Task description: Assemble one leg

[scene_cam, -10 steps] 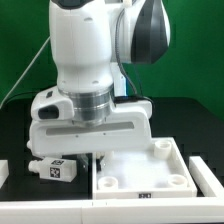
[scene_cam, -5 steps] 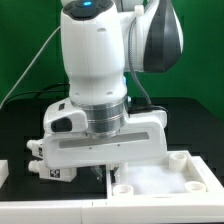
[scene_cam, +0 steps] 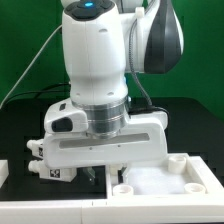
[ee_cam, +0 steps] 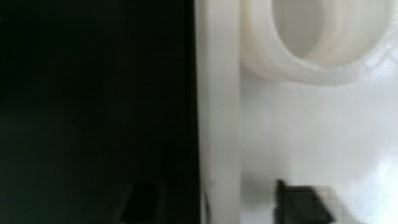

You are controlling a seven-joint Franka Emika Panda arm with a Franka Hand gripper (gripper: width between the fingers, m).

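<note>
The tray-like white tabletop piece (scene_cam: 160, 184) lies at the front on the exterior view's right, with round corner sockets (scene_cam: 122, 187). My gripper (scene_cam: 100, 170) hangs low over its left edge, mostly hidden under the hand. In the wrist view the gripper (ee_cam: 217, 205) is open, with one finger (ee_cam: 143, 205) over the black table and the other (ee_cam: 299, 205) over the tabletop, the edge wall (ee_cam: 217, 110) between them and a socket (ee_cam: 329, 40) ahead. A leg (scene_cam: 50, 172) with a square tag lies just left of the hand, partly hidden.
A white part (scene_cam: 3, 172) shows at the far left edge of the exterior view. A white rail (scene_cam: 50, 210) runs along the front. A green backdrop (scene_cam: 25, 40) stands behind the black table (scene_cam: 20, 130).
Since one second ago the arm has shifted to the exterior view's right and the tabletop piece lies further right. The gripper has been opening in the last half second.
</note>
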